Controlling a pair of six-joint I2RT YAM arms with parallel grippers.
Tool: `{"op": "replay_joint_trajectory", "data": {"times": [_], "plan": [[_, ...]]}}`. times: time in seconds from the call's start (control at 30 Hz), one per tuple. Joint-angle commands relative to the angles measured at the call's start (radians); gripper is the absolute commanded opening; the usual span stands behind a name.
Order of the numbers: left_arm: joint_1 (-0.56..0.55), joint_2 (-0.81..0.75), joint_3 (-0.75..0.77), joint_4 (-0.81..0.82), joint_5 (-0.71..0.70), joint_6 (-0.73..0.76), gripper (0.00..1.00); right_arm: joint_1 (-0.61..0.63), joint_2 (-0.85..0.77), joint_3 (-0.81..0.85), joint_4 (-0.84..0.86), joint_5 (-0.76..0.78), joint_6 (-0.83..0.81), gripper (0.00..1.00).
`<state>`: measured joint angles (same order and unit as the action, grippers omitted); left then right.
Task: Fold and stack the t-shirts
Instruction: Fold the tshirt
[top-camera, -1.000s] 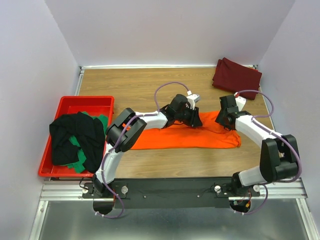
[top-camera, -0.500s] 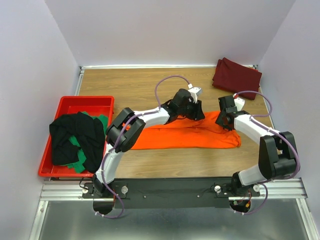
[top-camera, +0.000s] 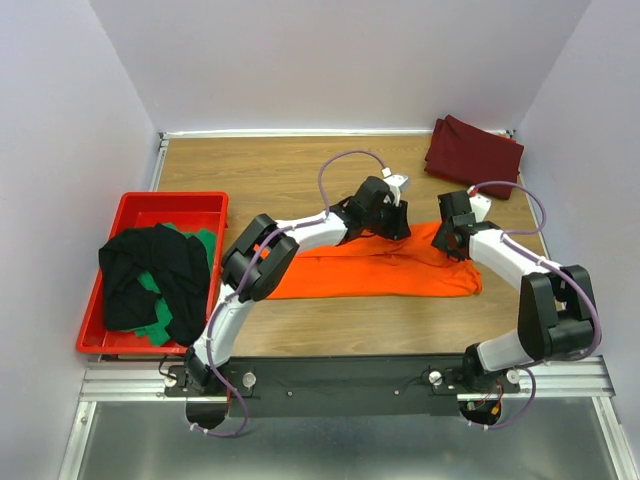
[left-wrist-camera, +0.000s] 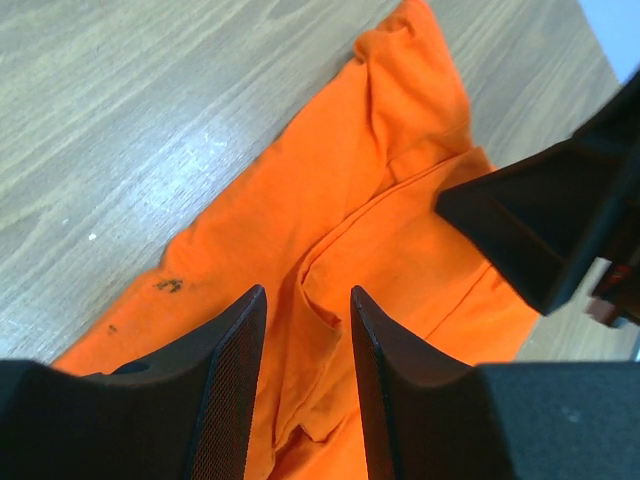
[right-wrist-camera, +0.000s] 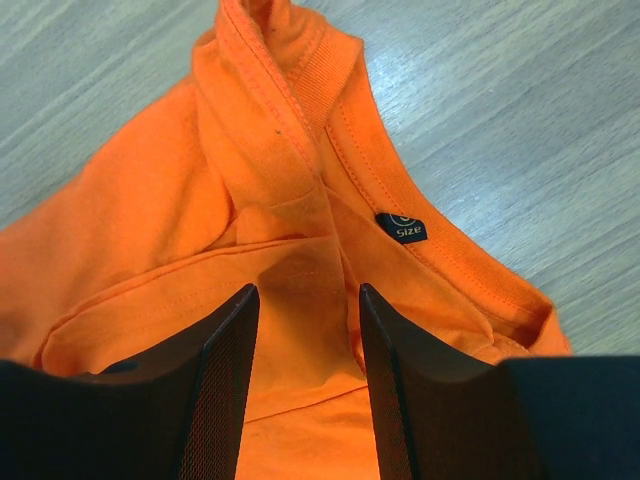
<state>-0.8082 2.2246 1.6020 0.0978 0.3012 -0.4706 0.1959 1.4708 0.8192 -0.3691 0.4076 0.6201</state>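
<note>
The bright orange t-shirt (top-camera: 380, 275) lies as a long folded strip across the middle of the table. My left gripper (top-camera: 390, 222) hovers over its far edge near the middle. In the left wrist view the gripper (left-wrist-camera: 306, 295) is open, and a raised crease of the orange cloth (left-wrist-camera: 400, 150) runs between the fingers. My right gripper (top-camera: 452, 238) is over the shirt's right end. The right wrist view shows this gripper (right-wrist-camera: 307, 292) open above the collar, close to the size label (right-wrist-camera: 403, 228). A folded dark maroon t-shirt (top-camera: 473, 155) rests at the far right corner.
A red bin (top-camera: 170, 198) stands at the table's left edge. It holds a crumpled black t-shirt (top-camera: 150, 270) on top of a green one (top-camera: 152, 322). Grey walls close in the table on three sides.
My left gripper has slid a little farther away toward the shirt's far edge, and its jaws have widened. The right gripper has barely shifted.
</note>
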Motion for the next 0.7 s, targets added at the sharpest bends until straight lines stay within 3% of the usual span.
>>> {"op": "replay_joint_trajectory", "data": {"times": [0.0, 0.37, 0.5, 0.6, 0.67], "plan": [[-0.023, 0.03, 0.038, -0.049, -0.042, 0.039, 0.47, -0.006, -0.029, -0.003, -0.004, 0.03, 0.015, 0.52], [-0.042, 0.064, 0.098, -0.096, -0.043, 0.07, 0.47, -0.006, -0.05, -0.006, -0.002, 0.025, 0.016, 0.52], [-0.042, 0.069, 0.107, -0.096, -0.045, 0.076, 0.41, -0.007, -0.061, -0.008, -0.002, 0.026, 0.013, 0.52], [-0.043, 0.069, 0.105, -0.096, -0.048, 0.081, 0.26, -0.007, -0.069, -0.006, -0.002, 0.025, 0.012, 0.52], [-0.045, 0.069, 0.107, -0.118, -0.05, 0.085, 0.22, -0.007, -0.072, -0.006, -0.002, 0.027, 0.013, 0.52]]}}
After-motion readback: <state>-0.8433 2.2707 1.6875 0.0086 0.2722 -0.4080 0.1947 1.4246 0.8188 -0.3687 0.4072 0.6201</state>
